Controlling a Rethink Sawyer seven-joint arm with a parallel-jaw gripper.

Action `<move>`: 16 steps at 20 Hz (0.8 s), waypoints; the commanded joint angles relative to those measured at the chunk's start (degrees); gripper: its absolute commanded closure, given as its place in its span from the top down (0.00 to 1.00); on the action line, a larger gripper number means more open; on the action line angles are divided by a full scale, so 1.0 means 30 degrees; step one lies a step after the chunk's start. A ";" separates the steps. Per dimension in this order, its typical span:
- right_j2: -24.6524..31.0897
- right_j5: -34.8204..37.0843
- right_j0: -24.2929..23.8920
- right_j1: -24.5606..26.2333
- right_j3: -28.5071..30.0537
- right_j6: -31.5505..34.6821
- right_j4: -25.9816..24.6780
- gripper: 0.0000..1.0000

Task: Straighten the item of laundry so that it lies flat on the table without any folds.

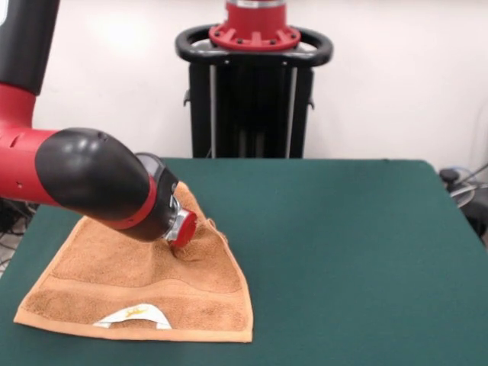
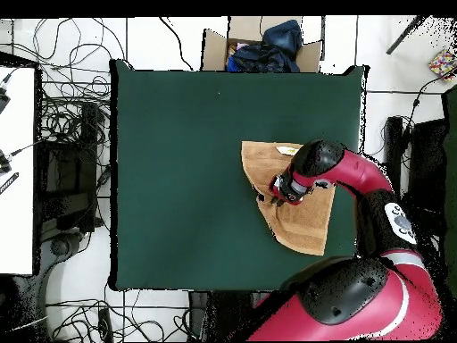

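Surface: dark green table (image 1: 343, 252) fills most of the front view; a white wall stands behind it.
Towel, location: orange-tan towel (image 1: 99, 293) lies on the table's near left part in the front view, close to the near edge; in the overhead view it lies toward the right side of the table, partly under the arm.
Towel, near edge: flat hem runs along the nearest side; a white tag (image 1: 133, 316) with a small yellow mark sits just inside that hem.
Towel, band: a woven band crosses the cloth behind the tag and curves rather than running straight.
Towel, shape: not flat; the cloth narrows toward its far end and bunches into creases where the gripper meets it.
Gripper, location: gripper (image 1: 181, 229) at the end of the red and black arm (image 1: 91, 179) presses down on the towel's far, gathered portion.
Gripper, jaws: hidden by the wrist and the cloth in both views; whether they are spread or closed cannot be told.
Arm, path: enters from the upper left of the front view and slopes down to the towel.
Background, far: black pedestal (image 1: 252, 99) with a red top stands beyond the table's far edge.
Floor, overhead view: cables (image 2: 67, 134) lie beside the table; a cardboard box (image 2: 259, 45) holding dark cloth sits past one end.
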 commanded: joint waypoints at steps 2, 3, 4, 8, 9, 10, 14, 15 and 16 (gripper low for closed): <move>0.0317 -0.5162 0.0326 0.0720 -0.1801 -0.1643 -0.2349 0.00; 0.0249 -0.5065 0.0358 0.0621 -0.1847 -0.1578 -0.2394 0.00; 0.0173 -0.5063 0.0390 0.0458 -0.1838 -0.1516 -0.2460 0.00; 0.0056 -0.4025 0.0489 -0.0255 -0.2129 -0.1832 -0.2649 0.00; 0.0135 -0.3641 0.0413 -0.0363 -0.2291 -0.2219 -0.2704 0.00; 0.0227 -0.3022 0.0377 -0.0304 -0.2709 -0.2644 -0.2768 0.00; 0.0635 -0.1579 0.0135 -0.0034 -0.3987 -0.3872 -0.3083 0.00; 0.0715 -0.1441 0.0057 -0.0015 -0.4115 -0.4063 -0.3134 0.00; 0.0791 -0.1183 0.0007 0.0080 -0.4343 -0.4280 -0.3185 0.00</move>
